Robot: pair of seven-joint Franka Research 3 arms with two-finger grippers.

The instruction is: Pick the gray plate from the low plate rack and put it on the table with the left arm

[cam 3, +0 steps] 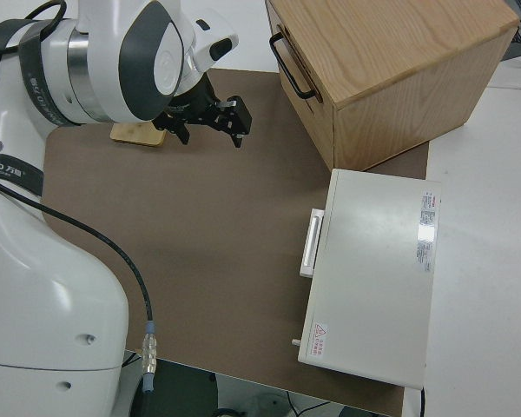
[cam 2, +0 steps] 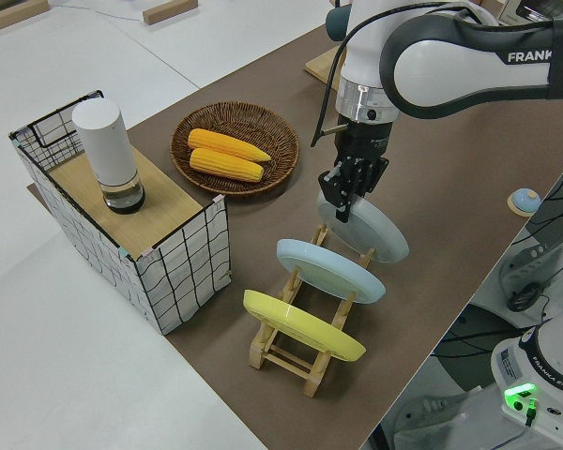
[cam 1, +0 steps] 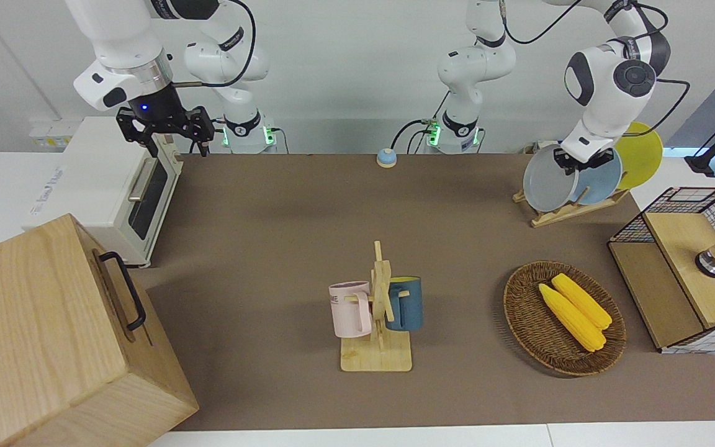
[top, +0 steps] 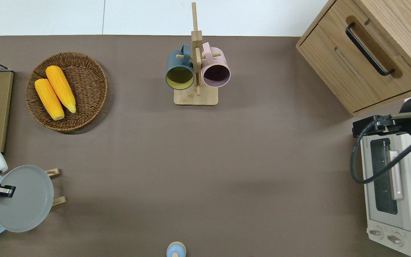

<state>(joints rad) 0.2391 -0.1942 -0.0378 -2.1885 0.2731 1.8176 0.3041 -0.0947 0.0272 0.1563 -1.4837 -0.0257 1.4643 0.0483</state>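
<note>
Three plates sat tilted in the low plate rack (cam 2: 305,347) at the left arm's end of the table (cam 1: 283,248): gray plate (cam 1: 548,180), light blue plate (cam 2: 329,269), yellow plate (cam 2: 302,324). The left gripper (cam 2: 349,192) had its fingers closed on the gray plate's upper rim, plate at the rack. The right arm was parked, its gripper (cam 1: 168,138) open and holding nothing.

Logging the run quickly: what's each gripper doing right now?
Left gripper: shut on the gray plate, at the low plate rack.
Right gripper: open, parked.
</note>
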